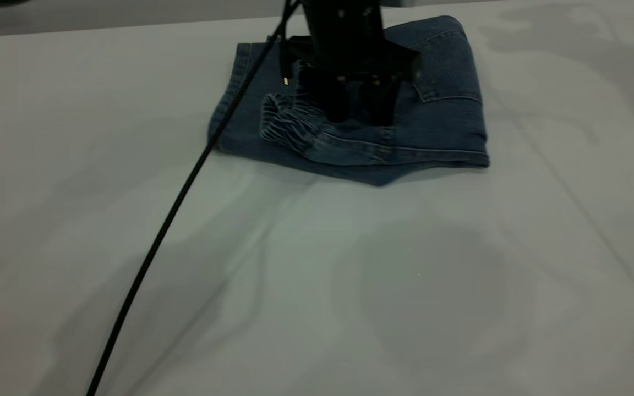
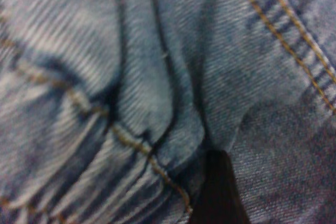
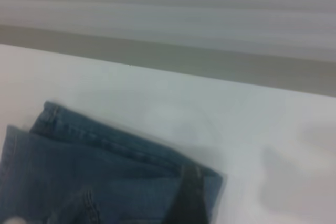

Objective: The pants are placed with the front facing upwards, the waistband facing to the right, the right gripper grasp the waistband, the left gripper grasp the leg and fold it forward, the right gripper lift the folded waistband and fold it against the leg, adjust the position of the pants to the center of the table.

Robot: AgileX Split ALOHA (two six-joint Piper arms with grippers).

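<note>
Left gripper [image 1: 358, 113] pressed on folded pants [image 1: 438, 121], white table [image 1: 350, 286]

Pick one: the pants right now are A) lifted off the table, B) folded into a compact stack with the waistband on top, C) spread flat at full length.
B: the pants lie folded on the table, with the ruched waistband on top beside the left gripper.

Denim pants [image 1: 443, 110], matte table [image 1: 317, 275]

White table [image 1: 350, 286], folded blue denim pants [image 1: 449, 110] on it and black cable [image 1: 174, 209] hanging above it.
</note>
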